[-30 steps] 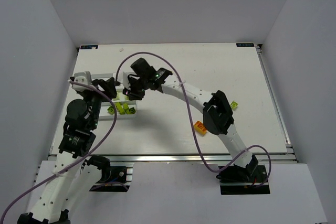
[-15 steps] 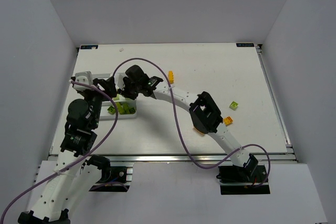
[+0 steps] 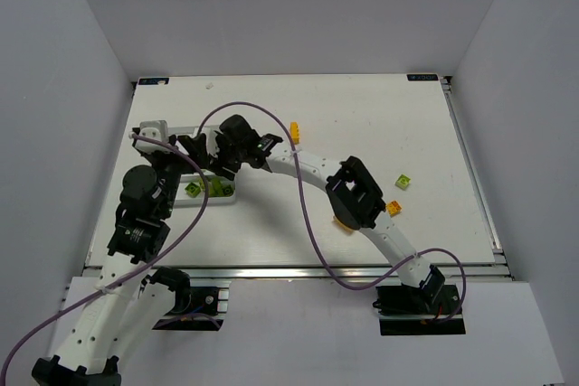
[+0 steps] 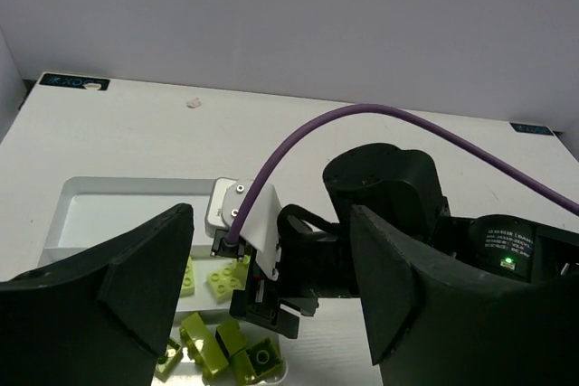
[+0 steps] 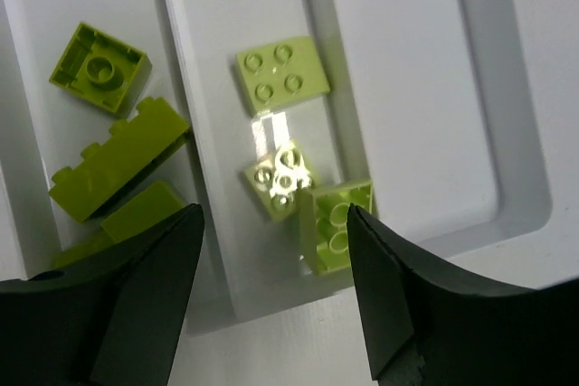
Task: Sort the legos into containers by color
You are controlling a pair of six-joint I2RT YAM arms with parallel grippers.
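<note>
Just now the right gripper (image 5: 271,314) is closing its fingers, still wider apart than a second ago, hanging over the tray (image 5: 172,88) at 9 o'clock on the surface (image 3: 380,106); nothing is sitting between them. Directly beneath, three lime green bricks (image 5: 280,183) are lying in one compartment, with more green ones (image 5: 118,164) in the compartment beside it. So a green piece has probably just been dropped, and this arm is becoming free for another pick. The left gripper (image 4: 271,314) is hovering just beside the right one above the tray, its fingers also apart and slightly wider than before, carrying nothing. Sorting is looking unfinished: a yellow brick (image 3: 294,130) is waiting toward 12 o'clock, while a loose green brick (image 3: 403,182) and an orange brick (image 3: 393,208) are lying around 3 o'clock, well apart from the tray. No orange-yellow piece is showing in the compartments that are visible
</note>
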